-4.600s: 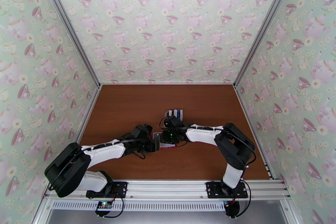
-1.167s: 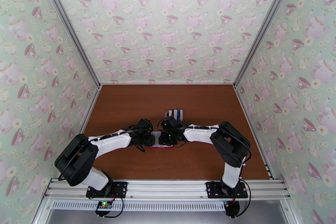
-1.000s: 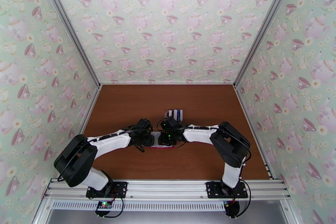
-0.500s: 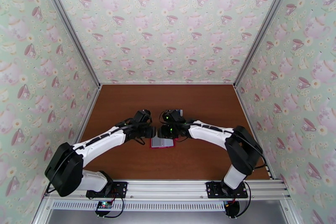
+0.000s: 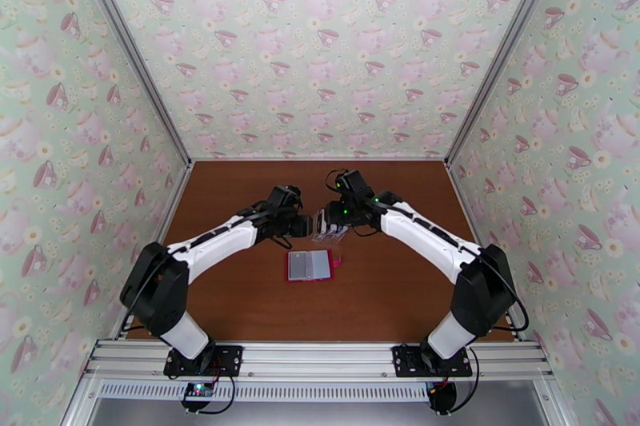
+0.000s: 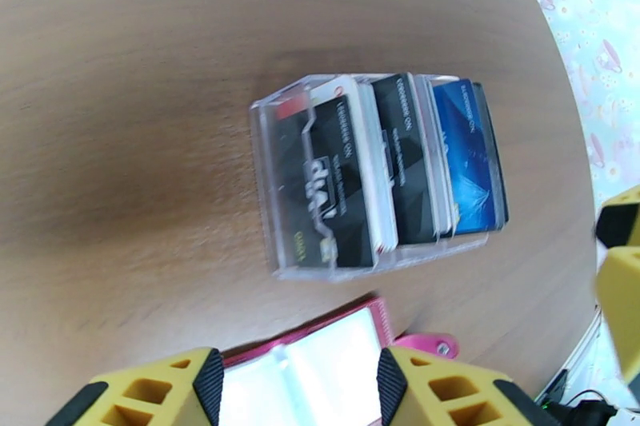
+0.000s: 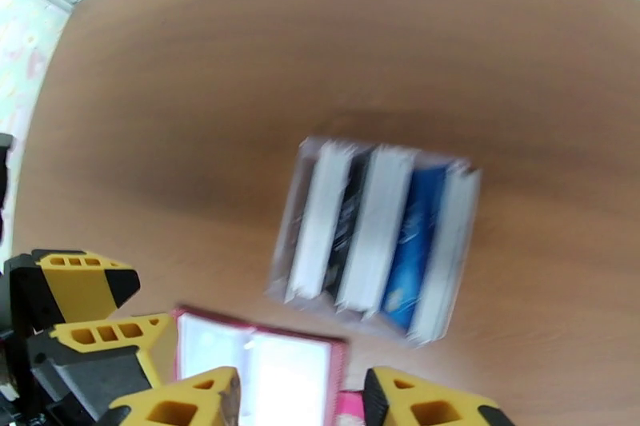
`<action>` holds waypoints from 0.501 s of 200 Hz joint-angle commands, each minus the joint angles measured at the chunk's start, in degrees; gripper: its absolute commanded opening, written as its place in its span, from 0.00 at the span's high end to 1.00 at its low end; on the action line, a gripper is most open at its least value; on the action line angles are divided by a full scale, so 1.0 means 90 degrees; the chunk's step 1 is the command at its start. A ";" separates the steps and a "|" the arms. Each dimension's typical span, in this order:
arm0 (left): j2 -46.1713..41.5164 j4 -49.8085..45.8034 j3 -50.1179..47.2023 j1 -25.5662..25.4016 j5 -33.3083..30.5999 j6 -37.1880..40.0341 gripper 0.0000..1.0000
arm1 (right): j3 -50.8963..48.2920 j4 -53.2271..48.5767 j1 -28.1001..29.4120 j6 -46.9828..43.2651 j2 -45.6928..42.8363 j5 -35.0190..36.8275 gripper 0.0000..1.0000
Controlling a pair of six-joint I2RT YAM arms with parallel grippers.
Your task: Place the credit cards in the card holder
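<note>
While the left pincer (image 5: 310,226) gapes, card holder (image 5: 309,265) lies near, untouched.

table (image 5: 240,204): I saw warm brown wood grain.
walls (image 5: 320,44): pale green, printed with pink teapots and teacups.
card holder (image 5: 309,265): red outside, pale pockets inside.
credit cards (image 6: 404,164): I made out black, white and one blue.
stand (image 6: 276,180): clear.
left gripper (image 6: 298,384), right gripper (image 7: 300,400): yellow with black.

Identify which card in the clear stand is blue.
The blue card, near the row's end away from the white-lettered black front card; the others in the clear stand look black or white.
</note>
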 commanded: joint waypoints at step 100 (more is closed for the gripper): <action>0.1334 0.0679 0.0457 0.0169 0.0995 -0.0383 0.46 | 0.0549 -0.0486 -0.0420 -0.0597 0.1180 0.0334 0.50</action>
